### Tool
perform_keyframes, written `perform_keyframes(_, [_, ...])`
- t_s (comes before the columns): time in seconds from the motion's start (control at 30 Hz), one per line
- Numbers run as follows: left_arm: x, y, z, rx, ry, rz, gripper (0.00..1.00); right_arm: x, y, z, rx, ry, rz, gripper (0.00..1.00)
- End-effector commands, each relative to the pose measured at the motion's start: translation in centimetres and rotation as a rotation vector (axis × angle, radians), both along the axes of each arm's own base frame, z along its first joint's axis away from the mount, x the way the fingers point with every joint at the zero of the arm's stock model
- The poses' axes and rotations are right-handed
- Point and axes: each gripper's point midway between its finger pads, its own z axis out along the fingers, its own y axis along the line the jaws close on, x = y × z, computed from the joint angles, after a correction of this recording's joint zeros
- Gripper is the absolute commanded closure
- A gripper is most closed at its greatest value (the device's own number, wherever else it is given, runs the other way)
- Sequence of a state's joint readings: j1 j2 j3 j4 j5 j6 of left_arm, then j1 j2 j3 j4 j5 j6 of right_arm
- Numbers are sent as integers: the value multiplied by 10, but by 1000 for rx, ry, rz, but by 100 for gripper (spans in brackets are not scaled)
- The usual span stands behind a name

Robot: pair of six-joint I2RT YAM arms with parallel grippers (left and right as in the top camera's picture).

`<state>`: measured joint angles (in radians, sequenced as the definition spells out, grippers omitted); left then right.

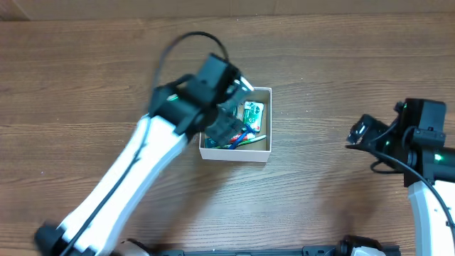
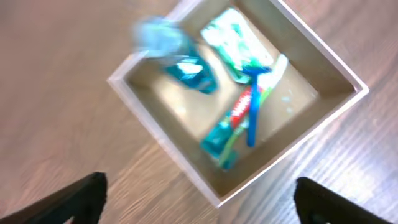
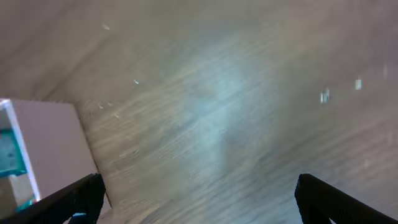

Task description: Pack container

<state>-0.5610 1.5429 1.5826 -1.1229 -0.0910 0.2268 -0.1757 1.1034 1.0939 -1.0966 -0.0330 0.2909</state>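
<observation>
The container (image 1: 235, 154) is a small square box with white walls and a brown inside, at the table's middle. In the left wrist view, the container (image 2: 163, 135) holds a small teal bottle (image 2: 183, 62), a green packet (image 2: 235, 38), a blue razor (image 2: 254, 109) and a toothpaste tube (image 2: 227, 130). My left gripper (image 1: 222, 126) hangs over the box's left part; in its wrist view the fingers (image 2: 199, 199) are wide open and empty. My right gripper (image 1: 357, 134) is open and empty over bare table to the right of the box, fingers (image 3: 199, 196) spread.
The box's white outer wall (image 3: 53, 146) shows at the left edge of the right wrist view. The wooden table (image 1: 320, 64) surrounds the box. My left arm (image 1: 121, 181) crosses the front left of the table.
</observation>
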Motion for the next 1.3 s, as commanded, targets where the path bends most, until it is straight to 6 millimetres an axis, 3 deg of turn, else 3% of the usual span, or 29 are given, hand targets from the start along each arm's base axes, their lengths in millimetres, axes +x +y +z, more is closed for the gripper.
perform_keyframes(0.0, [13,60,45,-105,-115,325,0,33,17,45,-62,-109,129,0])
perform_keyframes(0.07, [23,106,56,-172,-142,541,0,58,37,43,-83,-83,221,0])
perform_keyframes(0.2, [40,183,50,-258,-151,902,0,96,61,20,-110,-63,286,0])
perform_keyframes(0.3, [43,211,38,-278,-122,1032,0,117,65,10,-111,-81,292,0])
perform_keyframes(0.47, [39,194,39,-279,-73,853,0,105,63,13,-122,-60,311,0])
perform_keyframes(0.57, [22,192,55,-290,-107,838,0,94,61,41,-103,-137,248,0])
perform_keyframes(0.67, [-4,182,72,-300,-161,778,0,76,59,75,-102,-252,225,0])
perform_keyframes(0.73, [-29,172,81,-308,-229,699,0,56,54,86,-117,-322,211,0])
perform_keyframes(0.8, [-51,167,83,-331,-293,656,0,34,51,79,-124,-349,205,0])
perform_keyframes(1.0, [-122,172,50,-394,-416,635,0,-25,47,13,-104,-333,183,0])
perform_keyframes(1.1, [-135,174,42,-426,-454,652,0,-41,46,4,-82,-364,154,0])
perform_keyframes(1.27, [-134,174,33,-422,-447,653,0,-45,45,2,-82,-356,155,0])
